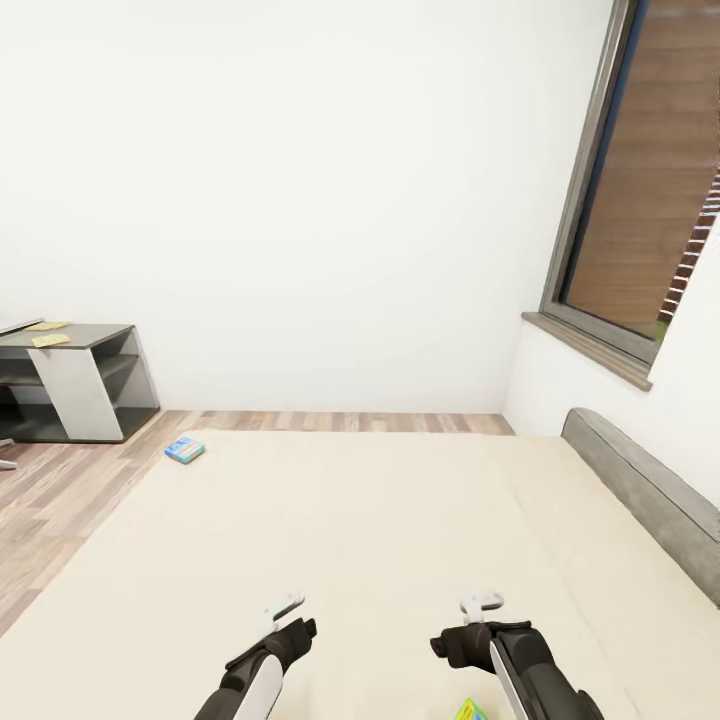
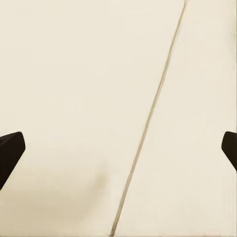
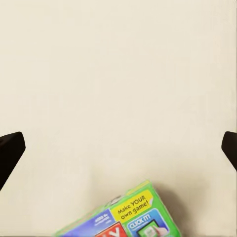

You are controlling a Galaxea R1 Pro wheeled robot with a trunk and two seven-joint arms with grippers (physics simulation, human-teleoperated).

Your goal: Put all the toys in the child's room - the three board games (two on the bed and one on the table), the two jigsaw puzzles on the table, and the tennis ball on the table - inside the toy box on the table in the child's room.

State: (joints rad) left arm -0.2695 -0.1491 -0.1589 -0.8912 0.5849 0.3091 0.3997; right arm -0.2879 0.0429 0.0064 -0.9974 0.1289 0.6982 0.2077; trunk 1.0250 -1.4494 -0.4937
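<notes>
Both grippers, left (image 1: pixel 285 612) and right (image 1: pixel 484 604), are held open over the bed (image 1: pixel 380 540); a green-edged, probably Monopoly, box (image 3: pixel 126 215) lies beneath the right.

The bed (image 1: pixel 380 540) is lying straight ahead, its headboard (image 1: pixel 645 490) running along the right side beneath the window (image 1: pixel 650 190). A small board game (image 1: pixel 185 449) is sitting on the bed's far left corner (near the floor (image 1: pixel 50 500)). Another board game (image 3: pixel 123 217) is resting on the mattress below the right gripper (image 1: pixel 462 625). The table (image 1: pixel 75 380) is standing far left against the wall.
</notes>
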